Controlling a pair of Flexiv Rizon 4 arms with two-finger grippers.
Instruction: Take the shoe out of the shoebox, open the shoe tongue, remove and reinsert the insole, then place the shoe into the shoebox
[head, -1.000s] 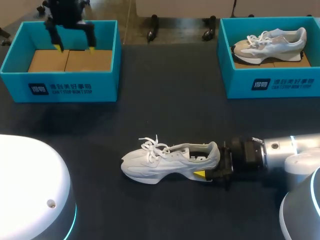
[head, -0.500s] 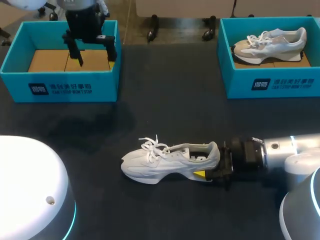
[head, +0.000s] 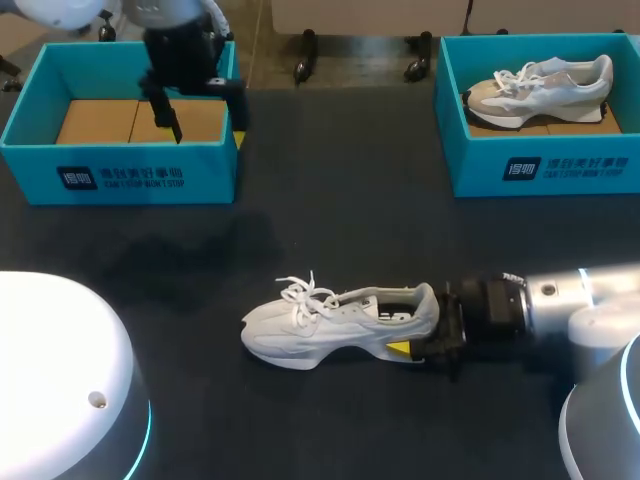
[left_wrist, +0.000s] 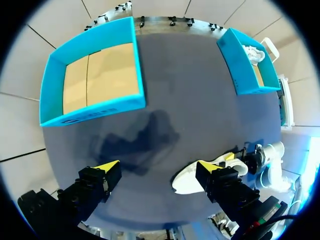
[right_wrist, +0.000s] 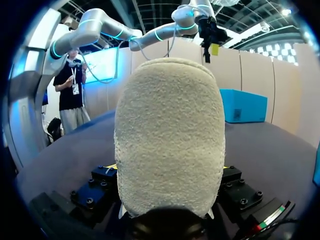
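Nearest the robot, a white lace-up sneaker (head: 335, 325) lies on its sole on the dark matte desk (head: 350, 220), toe toward 9 o'clock and heel toward 3 o'clock. Its loose laces are splayed over the forefoot and its mouth opens upward. The right end effector (head: 425, 345) comes in low and level from 3 o'clock and is clenched on the sneaker's heel. One yellow tip shows against the sole edge, and in the right wrist view the fuzzy heel collar fills the space between the two fingers.

Bare desk lies around the sneaker at 9 and 12 o'clock, and a broad dark strip separates it from the boxes farther back.

At the far edge, at 10 o'clock, sits the left teal open-topped shoebox (head: 120, 175), its printed front wall running square to the near edge and its brown cardboard floor showing. The left end effector (head: 208, 135) hangs well above that box's right-hand wall, released, with its fingers spread wide. One finger is over the cardboard floor and the other is just outside the wall.

At 2 o'clock stands the right teal shoebox (head: 540, 165). A grey-and-white sneaker (head: 545, 85) rests inside it, toe toward 9 o'clock. Between the two boxes, at 12 o'clock, runs a wide lane of bare desk.
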